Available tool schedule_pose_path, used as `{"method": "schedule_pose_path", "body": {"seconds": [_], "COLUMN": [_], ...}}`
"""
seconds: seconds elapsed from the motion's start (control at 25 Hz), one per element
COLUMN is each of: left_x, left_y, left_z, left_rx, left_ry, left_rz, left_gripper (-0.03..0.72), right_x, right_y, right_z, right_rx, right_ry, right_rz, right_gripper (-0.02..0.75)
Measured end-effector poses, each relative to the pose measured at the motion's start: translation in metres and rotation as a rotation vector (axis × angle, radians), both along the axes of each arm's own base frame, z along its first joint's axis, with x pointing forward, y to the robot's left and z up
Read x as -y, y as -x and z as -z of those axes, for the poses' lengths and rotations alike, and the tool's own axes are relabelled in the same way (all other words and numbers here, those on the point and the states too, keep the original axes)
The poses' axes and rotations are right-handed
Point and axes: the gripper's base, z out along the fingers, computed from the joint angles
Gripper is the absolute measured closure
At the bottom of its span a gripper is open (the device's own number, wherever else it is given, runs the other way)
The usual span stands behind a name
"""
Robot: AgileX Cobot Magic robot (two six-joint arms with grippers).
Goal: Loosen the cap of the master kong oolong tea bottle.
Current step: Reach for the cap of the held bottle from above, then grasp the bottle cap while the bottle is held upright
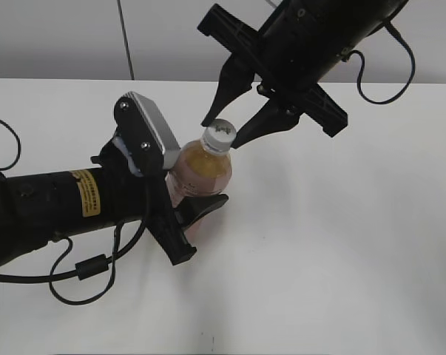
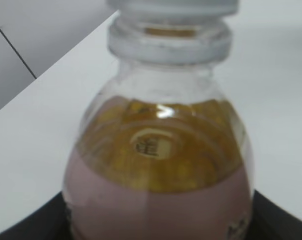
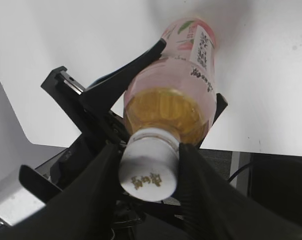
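Note:
The master kong oolong tea bottle (image 1: pixel 200 166) holds amber tea under a pink label and stands tilted on the white table. My left gripper (image 1: pixel 197 194) is shut on its labelled body, with black jaws on both sides. The white cap (image 1: pixel 221 133) sits on the neck. My right gripper (image 1: pixel 223 127) comes down from above, and its two black fingers press on opposite sides of the cap. In the right wrist view the cap (image 3: pixel 149 172) with its dark logo sits between the fingers (image 3: pixel 149 152), above the bottle (image 3: pixel 176 95). In the left wrist view the bottle (image 2: pixel 158 165) fills the frame.
The white table (image 1: pixel 341 244) runs to a grey wall behind. The left arm's black cables (image 1: pixel 82 270) loop on the table at the front left. The right arm's cable (image 1: pixel 385 81) hangs at the back right. The table edge shows in the right wrist view (image 3: pixel 271 147).

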Motion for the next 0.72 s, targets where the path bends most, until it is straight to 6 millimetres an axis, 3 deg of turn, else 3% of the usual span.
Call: {"method": "schedule_pose_path", "body": {"seconds": [0.32, 0.72], "left_x": [-0.0001, -0.0001], "left_y": [0.0000, 0.0001], "left_z": [0.0001, 0.0002], "left_rx": [0.001, 0.005], "left_ry": [-0.002, -0.006], "left_rz": [0.000, 0.003], "left_gripper": [0.256, 0.256], "right_x": [0.0004, 0.0007], "right_y": [-0.0001, -0.0001], "right_z": [0.0003, 0.0000], "right_rx": [0.048, 0.384], "right_ry": [0.013, 0.072], "right_rz": [-0.063, -0.518], "right_gripper": [0.465, 0.465]}}
